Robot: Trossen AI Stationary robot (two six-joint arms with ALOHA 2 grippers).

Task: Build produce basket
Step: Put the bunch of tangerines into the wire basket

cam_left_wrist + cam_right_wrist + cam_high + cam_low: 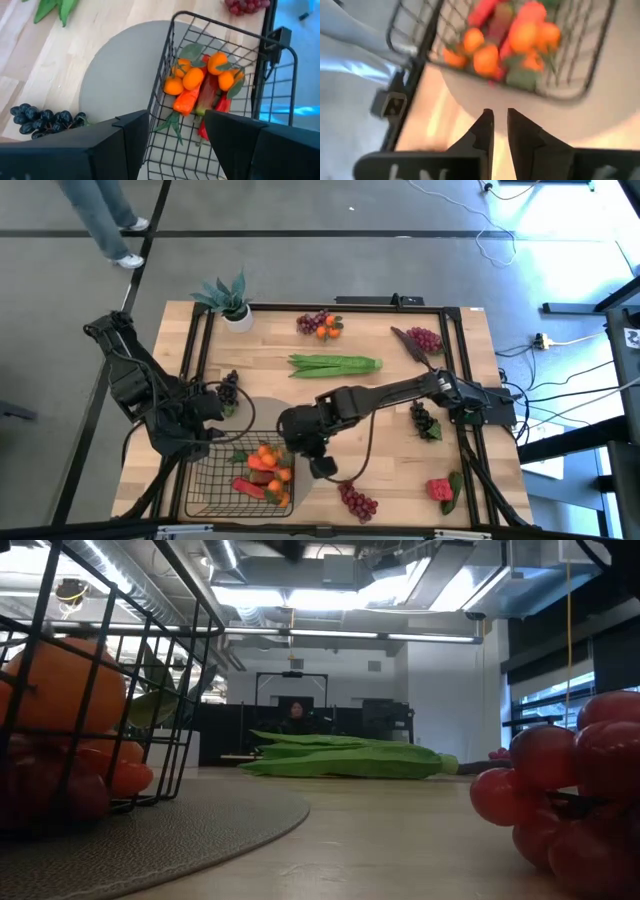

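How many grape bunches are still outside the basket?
5 in the high view: a red bunch at the far right, a red one by the tangerines at the far edge, a dark one beside the right arm, a dark one by the left gripper, a red one at the near edge.

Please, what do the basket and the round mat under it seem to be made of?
The basket looks like thin metal wire with a dark, probably painted or coated finish: the bars are slim and form an open grid. The mat looks like grey felt or woven fabric, matte with no shine; the low view shows a fine ribbed texture. Both are judged by look only.
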